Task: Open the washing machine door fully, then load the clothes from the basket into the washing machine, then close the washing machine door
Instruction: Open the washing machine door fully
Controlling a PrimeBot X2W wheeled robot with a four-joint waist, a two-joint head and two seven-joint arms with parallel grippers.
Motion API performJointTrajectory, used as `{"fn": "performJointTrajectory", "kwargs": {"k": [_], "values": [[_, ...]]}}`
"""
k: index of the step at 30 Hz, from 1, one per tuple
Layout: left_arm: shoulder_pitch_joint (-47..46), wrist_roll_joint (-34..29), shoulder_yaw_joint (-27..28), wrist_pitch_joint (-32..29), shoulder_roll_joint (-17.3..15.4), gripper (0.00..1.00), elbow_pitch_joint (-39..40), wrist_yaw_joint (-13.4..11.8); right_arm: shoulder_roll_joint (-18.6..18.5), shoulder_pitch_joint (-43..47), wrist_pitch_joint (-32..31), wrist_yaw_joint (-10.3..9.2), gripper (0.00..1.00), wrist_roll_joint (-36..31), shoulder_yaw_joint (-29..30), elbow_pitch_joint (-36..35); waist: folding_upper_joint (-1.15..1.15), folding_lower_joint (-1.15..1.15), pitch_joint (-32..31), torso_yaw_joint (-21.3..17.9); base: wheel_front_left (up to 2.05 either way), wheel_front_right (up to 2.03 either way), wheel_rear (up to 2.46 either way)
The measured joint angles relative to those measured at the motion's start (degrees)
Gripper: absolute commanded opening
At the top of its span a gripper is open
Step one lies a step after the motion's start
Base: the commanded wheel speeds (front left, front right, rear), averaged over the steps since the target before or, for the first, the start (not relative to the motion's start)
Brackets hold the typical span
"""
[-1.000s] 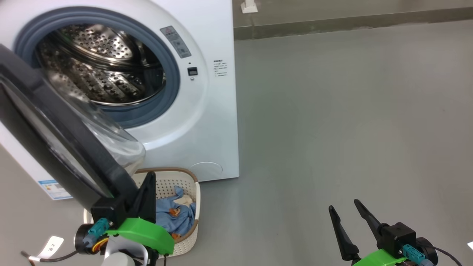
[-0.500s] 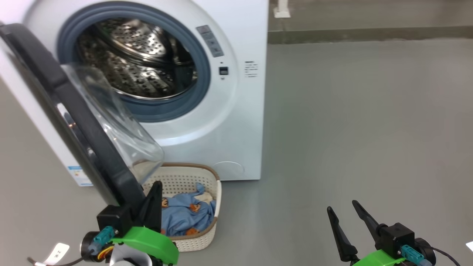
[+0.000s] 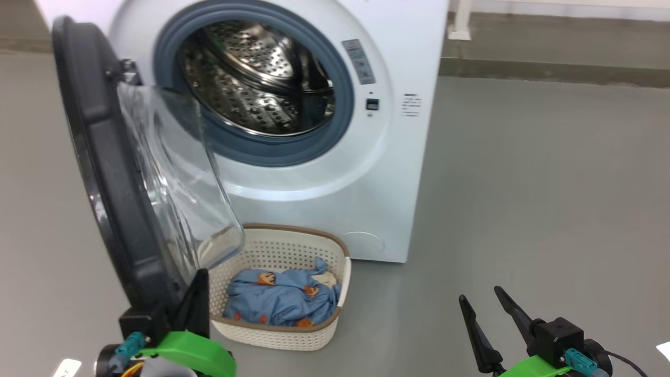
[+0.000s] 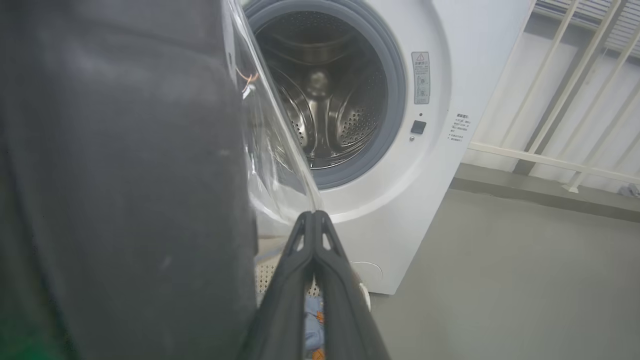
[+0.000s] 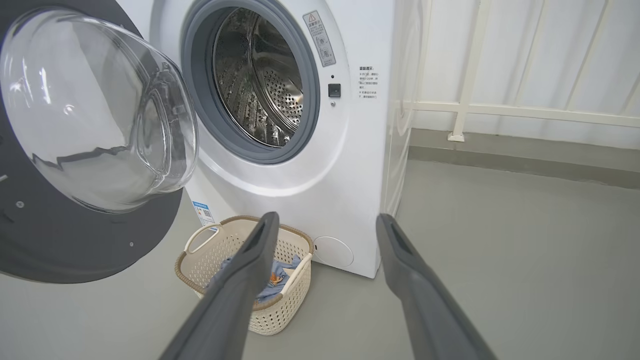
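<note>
The white washing machine stands with its steel drum exposed. The washing machine door hangs open at the left, its black rim nearly edge-on and its clear glass bowl bulging toward the machine. Below the opening sits the basket, holding the light-blue clothes. My left gripper is shut with nothing between its fingers, right beside the door's lower rim; in the left wrist view its closed tips point past the door. My right gripper hovers open over the floor, facing the basket.
Bare grey floor spreads to the right of the machine. A white railing and a low grey baseboard run along the wall behind. The basket sits close under the door's glass bowl.
The head camera has swung, shifting the whole picture right. The door has swung further away from the drum opening, with my shut left gripper staying at its lower rim. The right gripper has moved a little.
</note>
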State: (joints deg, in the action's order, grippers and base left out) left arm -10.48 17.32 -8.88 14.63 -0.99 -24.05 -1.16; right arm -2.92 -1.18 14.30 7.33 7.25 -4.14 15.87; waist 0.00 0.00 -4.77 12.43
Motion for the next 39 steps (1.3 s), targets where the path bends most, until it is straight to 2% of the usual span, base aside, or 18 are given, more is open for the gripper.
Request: {"fn": "performJointTrajectory", "kwargs": {"k": [17,22,39], "values": [[0.85,-1.99,7.55,0.0,-0.24,0.0,0.57,0.94,0.02,0.09,0.0,0.0,1.0,0.4,-0.89,0.3,0.0,0.0,0.51,6.14,0.0,0.0,0.0],[0.85,-2.08,10.43,0.0,-1.24,0.0,0.57,1.03,0.02,0.09,0.0,-0.01,1.0,0.36,-1.2,0.38,0.0,0.0,1.03,7.44,0.0,0.0,0.0],[-0.35,-2.01,21.3,-0.08,-3.07,0.0,0.71,1.7,0.0,-0.16,-0.14,0.0,1.0,-3.25,-2.16,0.14,0.0,0.0,5.57,8.69,0.0,0.0,0.0]]}}
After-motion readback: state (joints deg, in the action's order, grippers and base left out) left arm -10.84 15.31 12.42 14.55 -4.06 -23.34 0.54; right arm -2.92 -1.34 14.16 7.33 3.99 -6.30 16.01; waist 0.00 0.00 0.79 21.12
